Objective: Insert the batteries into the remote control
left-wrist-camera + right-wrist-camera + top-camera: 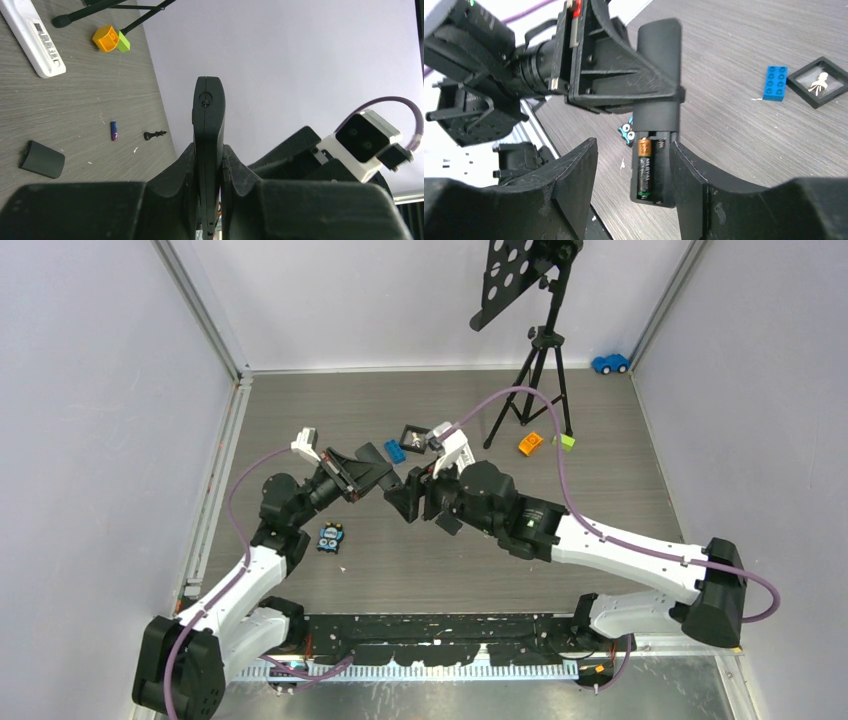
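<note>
My left gripper (208,150) is shut on a black remote control (208,110), seen edge-on and held above the table. In the right wrist view the remote (656,65) shows its open battery compartment. One battery (645,170), dark with a copper end and a green band, lies in the left slot. The right slot is empty and its spring shows. My right gripper (633,150) is open, with its jaws on either side of the remote's lower end. A purple-blue battery (114,131) lies on the table. A dark curved cover (42,159) lies near it.
A white remote (32,37), orange and green blocks (107,39) and a small black chess piece (154,134) lie on the table. A blue brick (775,83), a black framed square (820,81) and a blue owl toy (331,537) are nearby. A tripod (535,380) stands behind.
</note>
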`<state>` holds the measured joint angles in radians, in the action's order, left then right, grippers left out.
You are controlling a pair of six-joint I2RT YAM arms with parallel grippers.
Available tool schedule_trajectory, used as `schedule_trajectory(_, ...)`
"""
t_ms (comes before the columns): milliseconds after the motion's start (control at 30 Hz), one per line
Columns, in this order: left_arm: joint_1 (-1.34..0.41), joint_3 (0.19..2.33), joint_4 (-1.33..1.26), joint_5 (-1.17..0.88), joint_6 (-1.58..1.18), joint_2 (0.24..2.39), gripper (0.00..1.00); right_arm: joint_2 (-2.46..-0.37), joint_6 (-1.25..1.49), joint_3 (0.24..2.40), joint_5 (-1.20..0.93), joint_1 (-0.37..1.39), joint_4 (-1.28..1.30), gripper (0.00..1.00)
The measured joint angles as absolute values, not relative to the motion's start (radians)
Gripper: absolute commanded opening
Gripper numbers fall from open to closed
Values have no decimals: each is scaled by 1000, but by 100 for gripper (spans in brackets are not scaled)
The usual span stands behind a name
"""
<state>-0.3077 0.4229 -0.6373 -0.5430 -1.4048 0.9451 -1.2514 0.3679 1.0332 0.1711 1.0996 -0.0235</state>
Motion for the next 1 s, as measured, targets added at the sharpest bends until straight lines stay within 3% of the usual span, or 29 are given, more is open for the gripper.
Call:
schedule_trajectory(167,-309,418,-648,-545,-1405,933,0,-1194,410,991,174,1069,-66,62)
schedule_trajectory(267,-309,416,-655,-543,-1403,927,0,-1165,458,960,187,1065,-89,76)
schedule_trajectory(367,-309,409,-665,-537,-1401,925,0,-1123,559,907,234,1062,-121,83)
schedule_trajectory(633,-309,403,-716,-516,-1402,929,0,-1098,929,715,298,1035,-289,86)
schedule_trajectory(900,-309,403,-742,-516,-1404,950,0,-1174,1102,685,219,995,-498,87)
schedule_trajectory(1000,-309,403,-753,-516,-1406,954,0,-1208,1145,685,177,976,-550,80)
